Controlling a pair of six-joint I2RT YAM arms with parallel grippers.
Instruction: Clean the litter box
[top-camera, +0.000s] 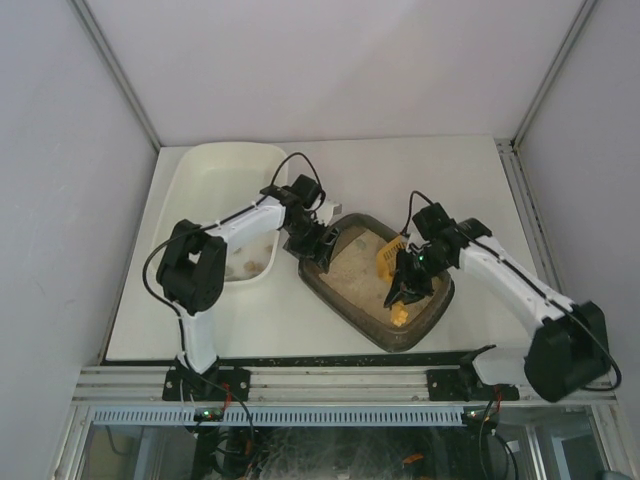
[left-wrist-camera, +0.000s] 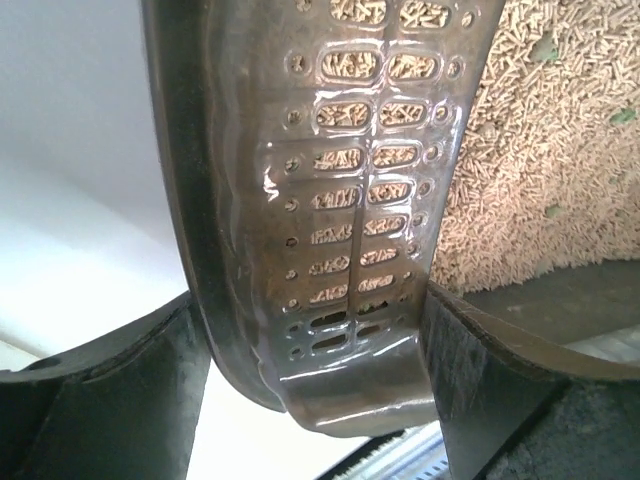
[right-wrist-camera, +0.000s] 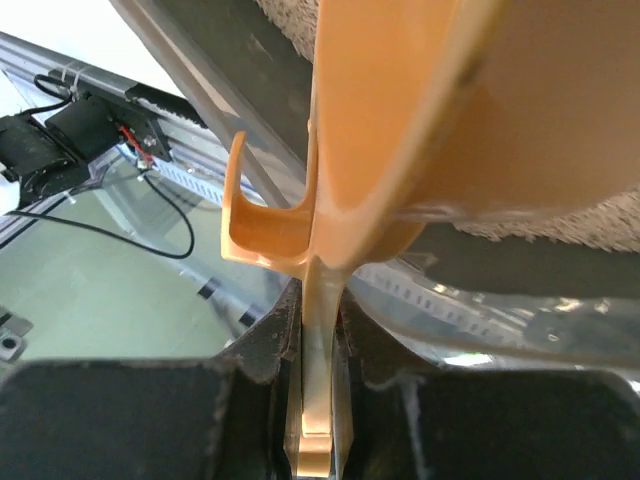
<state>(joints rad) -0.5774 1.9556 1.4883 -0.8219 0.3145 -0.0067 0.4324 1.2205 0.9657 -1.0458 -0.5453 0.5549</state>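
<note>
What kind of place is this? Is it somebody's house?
Probably a robot testing lab, not a house. A left arm and a right arm are bolted to a metal rail at a white table boxed in by white walls. The litter box and yellow scoop look like practice props.

Litter box (top-camera: 345, 312): dark olive-brown shallow rect. plastic tray, rounded corners. Stood open side up at mid-worktop (top-camera: 460, 180), long axis skewed far-left to near-right. Beige pellet litter (top-camera: 352, 270) covered its floor, spread unevenly. Rim wall (left-wrist-camera: 350, 200) glossy w/ rows of slots, pellets visible thru them.
</note>
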